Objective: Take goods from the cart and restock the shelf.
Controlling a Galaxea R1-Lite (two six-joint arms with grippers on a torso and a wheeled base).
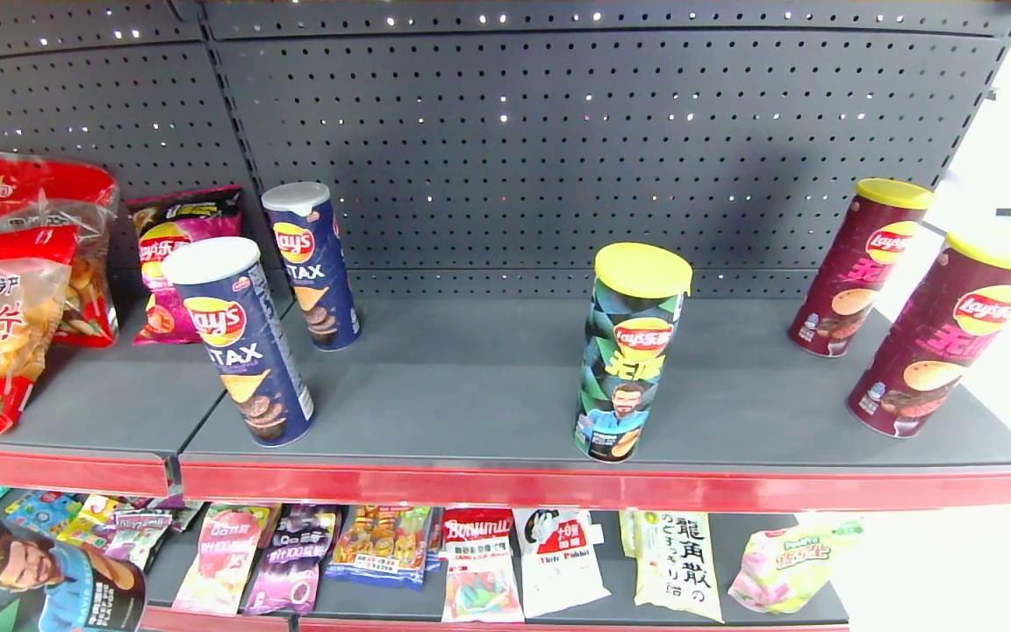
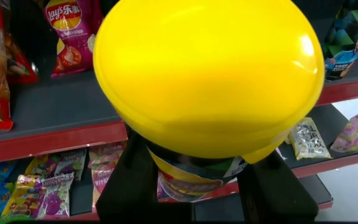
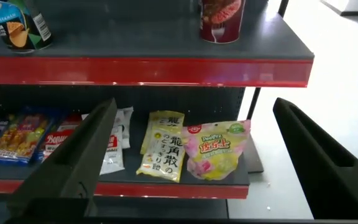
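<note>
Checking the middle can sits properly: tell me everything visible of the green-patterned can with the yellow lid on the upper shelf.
The tall cylindrical can with a green-and-black geometric print stands upright near the front edge of the dark grey shelf, about mid-shelf. Its yellow plastic lid is on. The wall looks like printed cardboard, with a red-and-yellow logo and a person's picture low down. Blue cans on its left and maroon cans on its right stand apart; only the shelf touches it.

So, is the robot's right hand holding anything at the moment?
No, the right hand is open, its two fingers spread apart with nothing between them.
</note>
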